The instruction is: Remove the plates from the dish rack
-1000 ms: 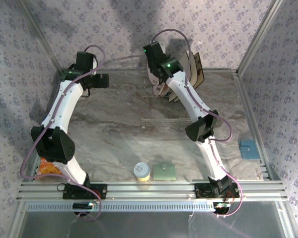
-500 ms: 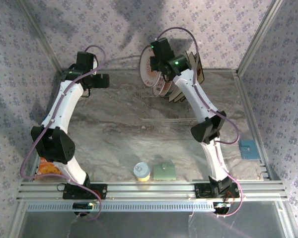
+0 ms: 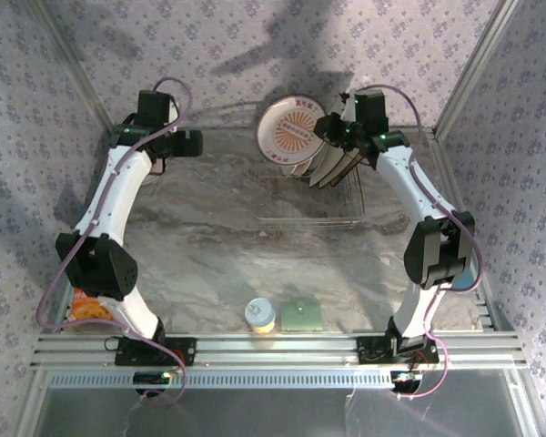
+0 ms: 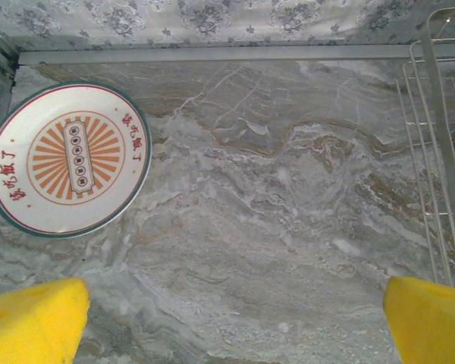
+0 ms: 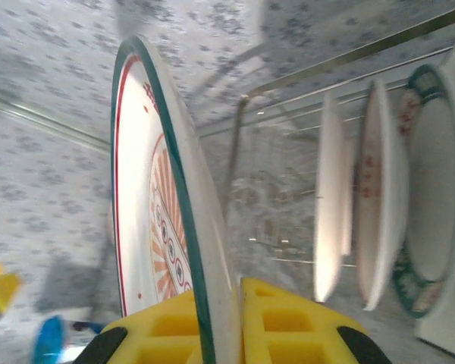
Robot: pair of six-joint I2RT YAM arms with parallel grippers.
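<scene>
Marble table (image 4: 288, 227), left wrist view: flat plate (image 4: 68, 158), left claw (image 4: 231, 322) wide; right claw (image 5: 224, 322) clamps second plate (image 5: 148, 189).

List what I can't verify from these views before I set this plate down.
Count of racked plates: top view, the right gripper and held plate overlap them; right wrist view, cut off at the right edge.
Orange packet: top view, partly under the left arm.
Dish rack: left wrist view, cut off at the right edge.
</scene>
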